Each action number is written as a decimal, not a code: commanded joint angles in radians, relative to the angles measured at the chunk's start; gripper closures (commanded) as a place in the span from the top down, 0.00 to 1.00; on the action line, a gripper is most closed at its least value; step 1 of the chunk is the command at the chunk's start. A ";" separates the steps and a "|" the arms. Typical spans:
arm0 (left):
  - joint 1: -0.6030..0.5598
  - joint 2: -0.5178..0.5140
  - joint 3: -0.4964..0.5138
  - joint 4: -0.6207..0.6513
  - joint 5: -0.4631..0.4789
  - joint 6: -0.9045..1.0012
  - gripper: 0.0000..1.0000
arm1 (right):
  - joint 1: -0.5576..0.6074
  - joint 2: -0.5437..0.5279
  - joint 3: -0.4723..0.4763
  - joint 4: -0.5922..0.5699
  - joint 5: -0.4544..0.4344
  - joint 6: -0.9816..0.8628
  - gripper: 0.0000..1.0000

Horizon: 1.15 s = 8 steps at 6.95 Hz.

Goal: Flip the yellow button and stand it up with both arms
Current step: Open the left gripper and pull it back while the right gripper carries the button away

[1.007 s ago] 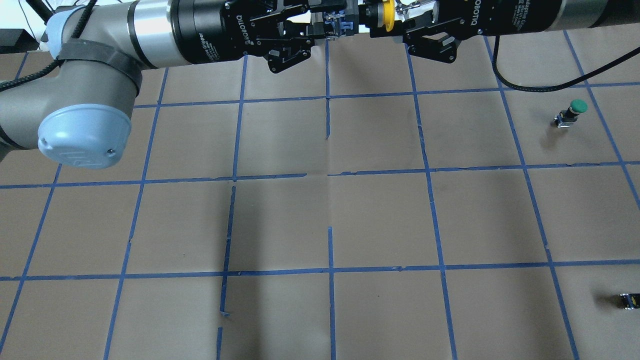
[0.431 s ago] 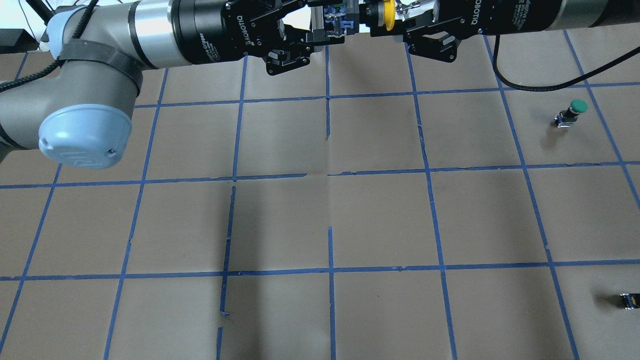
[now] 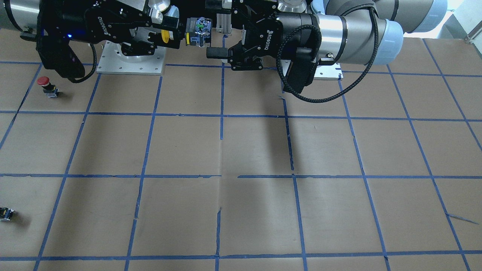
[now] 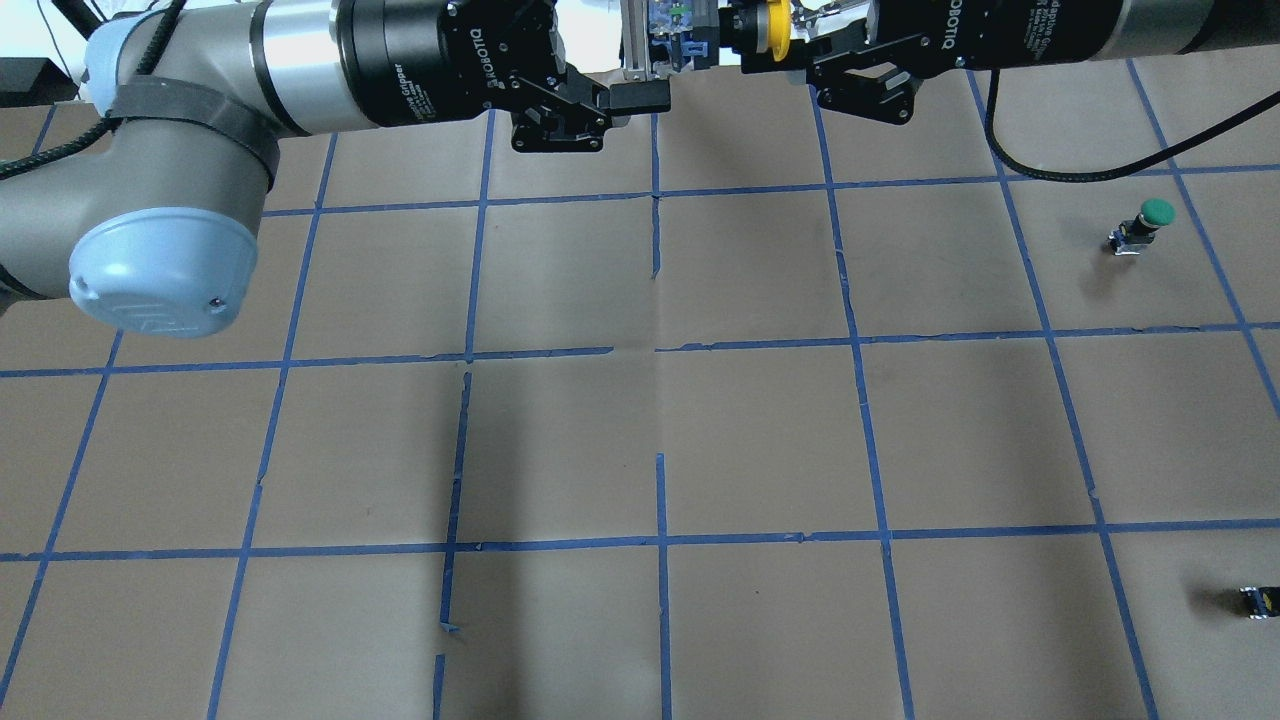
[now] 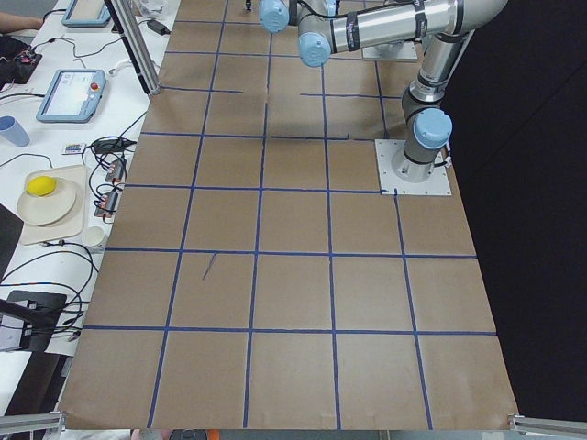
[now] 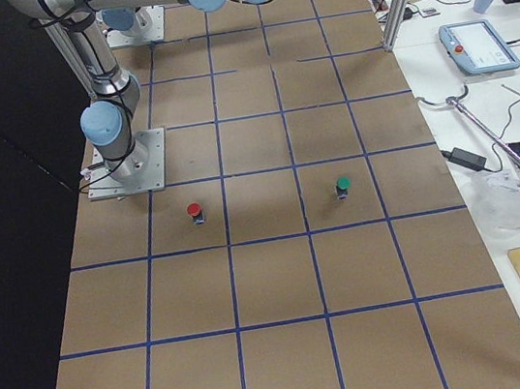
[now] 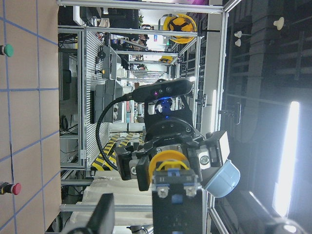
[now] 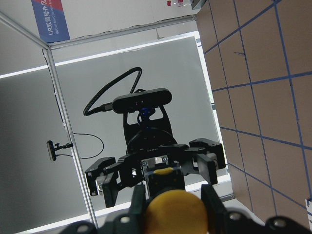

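The yellow button is held in the air above the table, with no contact to the surface. Its axis lies horizontal: the round yellow cap points toward the right arm, and the boxy switch body points toward the left arm. The right gripper is clamped on the button close behind the cap, one finger on each side; the right wrist view shows the cap in the foreground between the two fingers. The left gripper faces the right gripper head-on with its jaws spread wide. One finger stands below the free end of the switch body and the other above it, and neither touches the body. In the left wrist view the switch body faces the camera, with the yellow cap and the right gripper directly behind it. Both arms reach in level from opposite sides and meet over the table's centre line. On the robot's right side of the table stand a red-capped button and a green-capped button, both upright and well apart from each other. The table is covered in brown paper marked with a grid of blue tape.
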 commanded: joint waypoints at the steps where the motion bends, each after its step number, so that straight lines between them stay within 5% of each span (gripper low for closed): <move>1: 0.063 -0.003 0.030 0.000 0.101 -0.013 0.99 | -0.001 0.002 0.011 -0.091 -0.172 0.001 0.33; 2: 0.067 0.002 0.050 0.005 0.181 -0.049 0.99 | -0.001 0.011 0.012 -0.172 -0.380 0.005 0.33; 4: 0.070 0.002 0.078 0.005 0.357 -0.065 0.99 | -0.001 0.018 0.015 -0.301 -0.651 -0.002 0.33; 6: 0.070 0.022 0.075 -0.008 0.654 -0.155 0.99 | -0.002 0.022 0.063 -0.445 -0.991 -0.039 0.32; 8: 0.070 0.020 0.064 -0.008 0.932 -0.158 0.99 | -0.043 0.018 0.193 -0.600 -1.168 -0.252 0.28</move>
